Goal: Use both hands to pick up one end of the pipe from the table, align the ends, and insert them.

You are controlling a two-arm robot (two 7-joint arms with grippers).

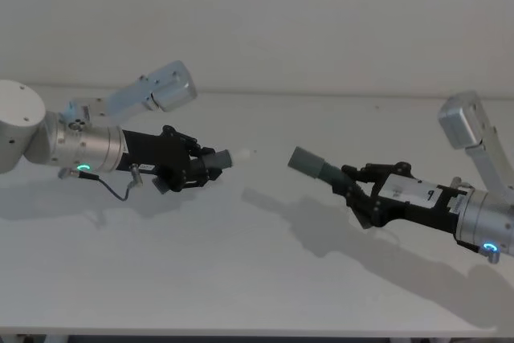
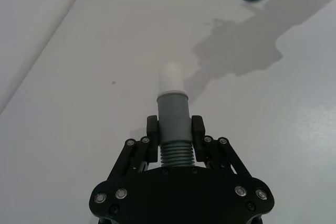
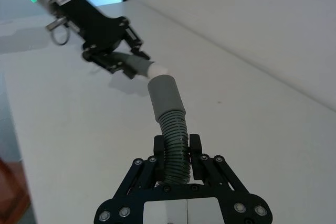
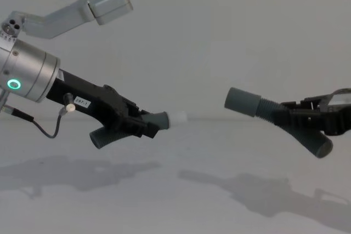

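My left gripper (image 1: 206,166) is shut on a dark grey pipe piece (image 1: 222,159), held above the white table (image 1: 241,271). Its white stub tip (image 1: 244,153) points toward the right. In the left wrist view the fingers (image 2: 153,132) clamp the smooth section behind the white tip (image 2: 171,77). My right gripper (image 1: 355,188) is shut on the ribbed part of the other pipe piece (image 3: 174,139). Its wide grey collar (image 1: 305,160) faces the white tip across a short gap. From the chest view the tip (image 4: 179,117) sits slightly lower than the collar (image 4: 243,101).
The table's far edge meets a plain wall (image 1: 321,22). Shadows of both arms lie on the white surface below the held pieces. Nothing else stands on the table.
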